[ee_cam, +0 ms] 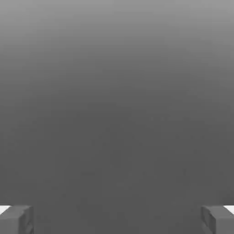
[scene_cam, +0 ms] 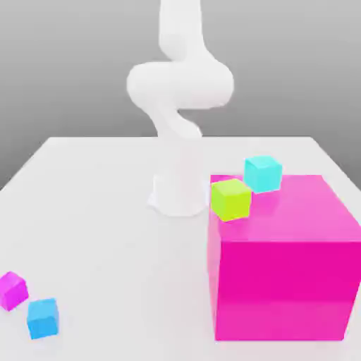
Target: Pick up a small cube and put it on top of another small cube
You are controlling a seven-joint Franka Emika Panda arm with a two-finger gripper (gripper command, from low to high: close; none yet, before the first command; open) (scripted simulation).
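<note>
A white robot arm (scene_cam: 180, 106) rises from its base at the middle of a white tabletop (scene_cam: 106, 233), its upper part running out of the exterior view at the top. In the hand view, the tool (ee_cam: 117, 219) has its two grey fingertips (ee_cam: 16, 219) spread to opposite edges of the picture, fully apart, with nothing between them but plain grey background.

The small pink cube (scene_cam: 13, 289) sits on the tabletop near the front corner at the exterior view's left, well apart from the arm. Just beside it, slightly nearer the camera, lies a small blue cube (scene_cam: 42, 317); the two stand close together, and whether they touch cannot be told.

A big pink block (scene_cam: 285, 268) fills the front of the tabletop at the exterior view's right. The small lime-green cube (scene_cam: 230, 199) shows at the block's back corner nearest the arm's base, and a small cyan cube (scene_cam: 263, 173) shows just behind it, along the block's far edge. Whether these two rest on the block's top or stand behind it cannot be told.
</note>
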